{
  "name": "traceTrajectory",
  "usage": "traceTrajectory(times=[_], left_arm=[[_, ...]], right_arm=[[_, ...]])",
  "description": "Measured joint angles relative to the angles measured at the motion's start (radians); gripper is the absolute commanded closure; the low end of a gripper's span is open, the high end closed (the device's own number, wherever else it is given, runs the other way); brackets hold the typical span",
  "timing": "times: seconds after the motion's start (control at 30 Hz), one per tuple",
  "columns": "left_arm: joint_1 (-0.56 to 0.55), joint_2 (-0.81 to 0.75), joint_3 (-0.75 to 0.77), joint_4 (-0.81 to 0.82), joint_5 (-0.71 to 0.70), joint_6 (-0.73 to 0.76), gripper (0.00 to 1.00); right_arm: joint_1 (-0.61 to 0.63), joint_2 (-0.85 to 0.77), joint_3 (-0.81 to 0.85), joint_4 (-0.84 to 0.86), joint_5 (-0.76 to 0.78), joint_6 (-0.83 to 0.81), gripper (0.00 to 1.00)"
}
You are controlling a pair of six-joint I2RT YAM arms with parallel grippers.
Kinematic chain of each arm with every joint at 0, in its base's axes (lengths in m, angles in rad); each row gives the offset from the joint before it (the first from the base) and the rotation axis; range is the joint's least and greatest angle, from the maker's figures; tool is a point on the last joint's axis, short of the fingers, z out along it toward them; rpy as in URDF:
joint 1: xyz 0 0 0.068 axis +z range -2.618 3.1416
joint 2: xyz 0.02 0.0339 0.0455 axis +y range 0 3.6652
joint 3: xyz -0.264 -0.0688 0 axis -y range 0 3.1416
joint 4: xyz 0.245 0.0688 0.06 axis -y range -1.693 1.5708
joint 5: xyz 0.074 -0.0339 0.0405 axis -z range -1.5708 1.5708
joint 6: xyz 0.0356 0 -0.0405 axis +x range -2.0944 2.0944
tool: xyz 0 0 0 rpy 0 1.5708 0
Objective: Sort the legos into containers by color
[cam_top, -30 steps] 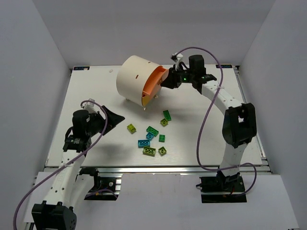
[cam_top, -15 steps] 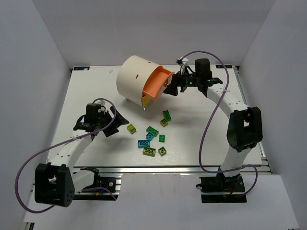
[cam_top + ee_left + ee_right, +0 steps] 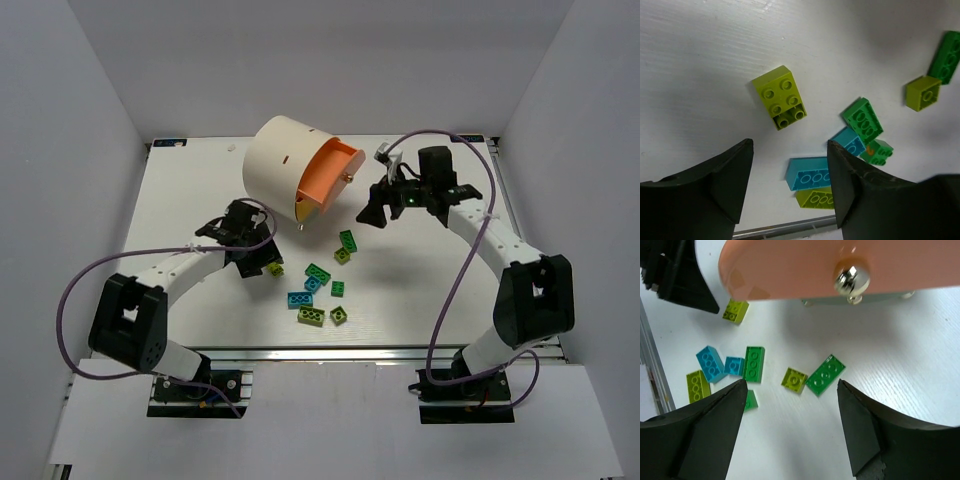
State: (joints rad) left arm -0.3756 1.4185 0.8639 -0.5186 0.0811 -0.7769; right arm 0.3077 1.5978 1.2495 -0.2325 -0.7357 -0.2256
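The cream drum (image 3: 280, 160) lies at the back with its orange drawer (image 3: 330, 175) pulled out, brass knob (image 3: 852, 280) free. Legos lie scattered in front: a yellow-green brick (image 3: 780, 97), a cyan brick (image 3: 812, 172), a dark green brick (image 3: 862, 119), a small yellow-green one (image 3: 794, 379) and a dark green plate (image 3: 825, 375). My left gripper (image 3: 790, 145) hovers open just beside the yellow-green brick (image 3: 274, 268), holding nothing. Off to the right of the drawer front, my right gripper (image 3: 792, 385) hangs open and empty above the table.
More bricks sit toward the near edge: a cyan one (image 3: 299, 299), two yellow-green ones (image 3: 311, 316) and a small dark green one (image 3: 338, 289). The drum stands on short legs. White walls close in the table on three sides.
My left arm has swung right and forward to the bricks. The right gripper opened, came off the drawer knob and backed away to the right. The orange drawer stands further out.
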Motion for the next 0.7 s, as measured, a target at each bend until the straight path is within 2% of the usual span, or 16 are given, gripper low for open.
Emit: traceTrajectory(times=[0.17,0.37,0.47,0.6,0.63,0.7], left_arm=[[-0.076,0.116,0.096,-0.061,-0.129,-0.036,0.2],[-0.136,0.238,0.175,-0.105,-0.251,-0.089,0.23],[-0.157,0.287,0.19,-0.111,-0.291,-0.111,0.33],[-0.179,0.324,0.201,-0.12,-0.334,-0.134,0.58],[-0.182,0.325,0.203,-0.12,-0.341,-0.138,0.68],[-0.187,0.325,0.204,-0.126,-0.356,-0.143,0.75]], right_arm=[[-0.003,-0.09,-0.091,-0.009,0.016,-0.047,0.19],[-0.006,-0.159,-0.159,-0.013,0.023,-0.075,0.16],[-0.006,-0.178,-0.173,-0.015,0.023,-0.083,0.16],[-0.006,-0.205,-0.195,-0.015,0.023,-0.095,0.17],[-0.006,-0.212,-0.202,-0.015,0.023,-0.097,0.17],[-0.006,-0.225,-0.216,-0.017,0.022,-0.101,0.17]])
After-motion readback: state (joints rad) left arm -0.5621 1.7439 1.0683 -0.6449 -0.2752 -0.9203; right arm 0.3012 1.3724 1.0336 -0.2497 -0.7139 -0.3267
